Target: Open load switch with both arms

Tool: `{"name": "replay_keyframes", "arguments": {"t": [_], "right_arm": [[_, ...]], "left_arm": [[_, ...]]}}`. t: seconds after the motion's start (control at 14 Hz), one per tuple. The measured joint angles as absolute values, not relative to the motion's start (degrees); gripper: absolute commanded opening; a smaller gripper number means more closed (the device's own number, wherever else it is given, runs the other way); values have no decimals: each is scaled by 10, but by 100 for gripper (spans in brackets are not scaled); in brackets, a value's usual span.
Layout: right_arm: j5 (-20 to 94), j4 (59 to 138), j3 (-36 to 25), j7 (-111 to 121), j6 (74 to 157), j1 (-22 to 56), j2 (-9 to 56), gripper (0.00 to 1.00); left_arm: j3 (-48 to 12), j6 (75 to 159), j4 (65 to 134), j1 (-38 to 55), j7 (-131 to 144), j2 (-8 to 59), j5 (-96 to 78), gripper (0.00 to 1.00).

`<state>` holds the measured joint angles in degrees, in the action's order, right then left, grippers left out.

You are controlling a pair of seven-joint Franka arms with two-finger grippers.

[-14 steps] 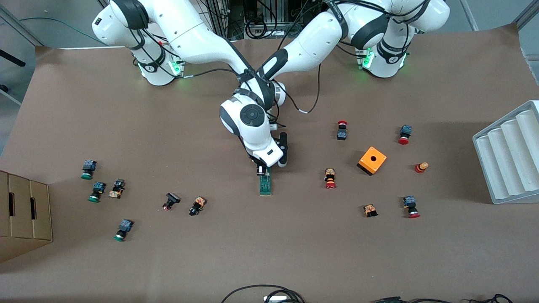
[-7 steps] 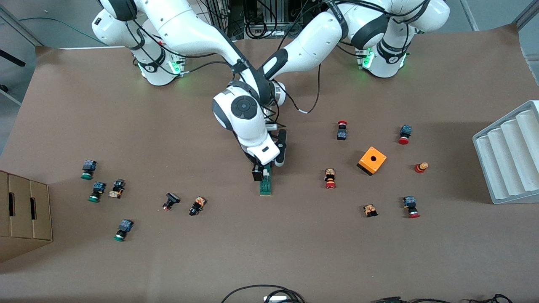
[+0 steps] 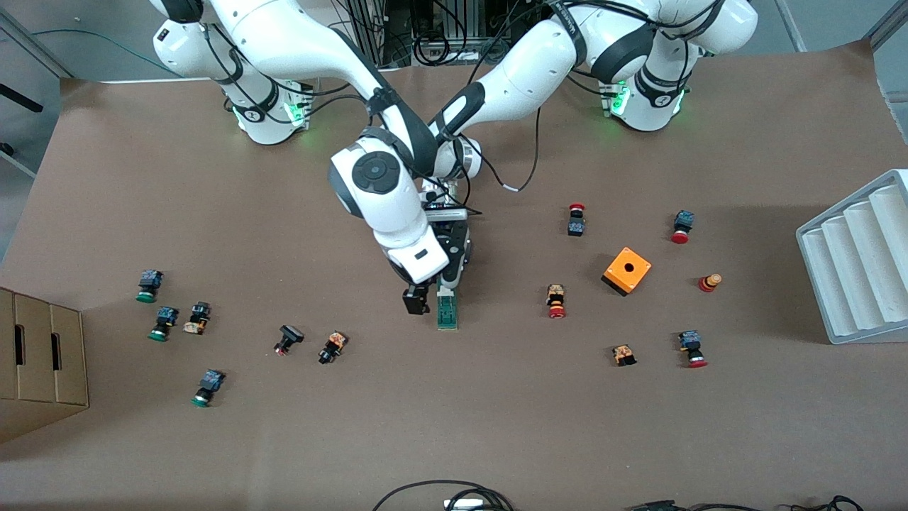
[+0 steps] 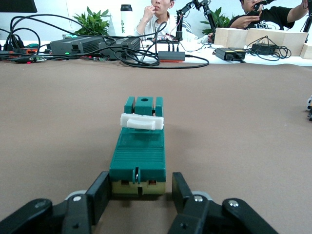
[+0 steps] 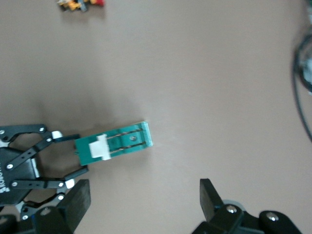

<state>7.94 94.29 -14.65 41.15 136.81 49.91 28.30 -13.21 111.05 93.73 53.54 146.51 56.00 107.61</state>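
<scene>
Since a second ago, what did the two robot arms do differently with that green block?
The right gripper let go of the narrow green load switch, opened, and pulled up toward the right arm's end of the table. The left gripper stayed partly open around the switch's end. The switch, orange square box and small push buttons stayed put.

The front view looks down from high above the brown table (image 3: 638, 440), facing both white robot bases. The left wrist view sits low and close, looking level along the narrow green rectangular load switch with a white end piece (image 4: 138, 152) toward desks and seated people. The right wrist view looks straight down on this switch (image 5: 114, 146) from higher up. All three views share it (image 3: 447, 309).
</scene>
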Motion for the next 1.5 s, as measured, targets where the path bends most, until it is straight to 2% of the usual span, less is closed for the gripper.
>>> {"name": "replay_keyframes", "arguments": {"t": [0.14, 0.21, 0.29, 0.36, 0.64, 0.86, 1.14, 1.5], "right_arm": [[80, 942, -147, 359, 1368, 478, 265, 100], [80, 942, -147, 325, 1368, 472, 258, 100], [80, 942, -147, 292, 1367, 467, 252, 100], [80, 942, -147, 258, 1367, 462, 248, 100], [80, 942, -146, 79, 1350, 433, 234, 100], [80, 941, -146, 35, 1293, 412, 219, 100], [80, 940, -146, 34, 1211, 338, 189, 100], [80, 939, -145, 33, 1137, 273, 169, 100]], "left_arm": [[-132, 1110, 937, 535, 1465, 560, 1076, 60], [-132, 1110, 937, 535, 1466, 560, 1076, 64], [-132, 1110, 937, 535, 1466, 560, 1076, 84], [-132, 1111, 937, 535, 1466, 560, 1076, 99], [-130, 1112, 937, 534, 1467, 561, 1076, 100], [-130, 1114, 936, 534, 1467, 562, 1076, 100], [-131, 1129, 935, 534, 1436, 555, 1058, 100], [-131, 1177, 928, 533, 1213, 487, 908, 100]]}}
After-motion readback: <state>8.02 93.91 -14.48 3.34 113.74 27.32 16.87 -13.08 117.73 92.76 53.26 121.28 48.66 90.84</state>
